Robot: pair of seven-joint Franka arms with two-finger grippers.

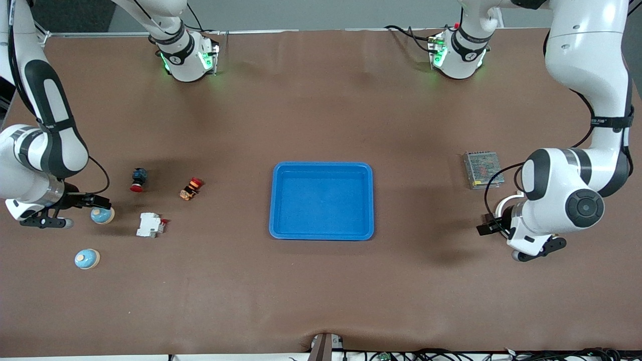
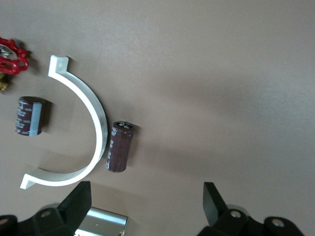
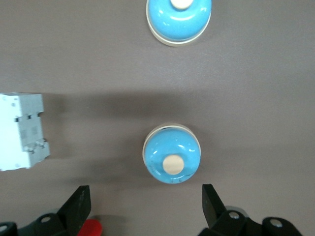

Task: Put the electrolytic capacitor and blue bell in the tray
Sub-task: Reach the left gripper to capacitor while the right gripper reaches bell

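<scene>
The blue tray (image 1: pixel 322 165) lies mid-table, with nothing in it. Two blue bells sit toward the right arm's end: one (image 1: pixel 102 215) (image 3: pixel 172 160) just ahead of my right gripper (image 1: pixel 93 201) (image 3: pixel 145 196), which is open and empty above the table, and another (image 1: pixel 87 258) (image 3: pixel 178 19) nearer the front camera. My left gripper (image 1: pixel 487 226) (image 2: pixel 145 196) is open and empty, low over the table at the left arm's end. A dark brown electrolytic capacitor (image 2: pixel 120 146) lies just ahead of it, and a second capacitor (image 2: pixel 29 116) lies beside a white curved clip (image 2: pixel 83 125). Both are hidden in the front view.
A white circuit breaker (image 1: pixel 150 224) (image 3: pixel 22 130), a red-capped push button (image 1: pixel 139 179) and an orange and red switch (image 1: pixel 191 188) lie near the bells. A metal power supply (image 1: pixel 482 169) (image 2: pixel 101 223) and a red valve handle (image 2: pixel 12 54) lie by the left gripper.
</scene>
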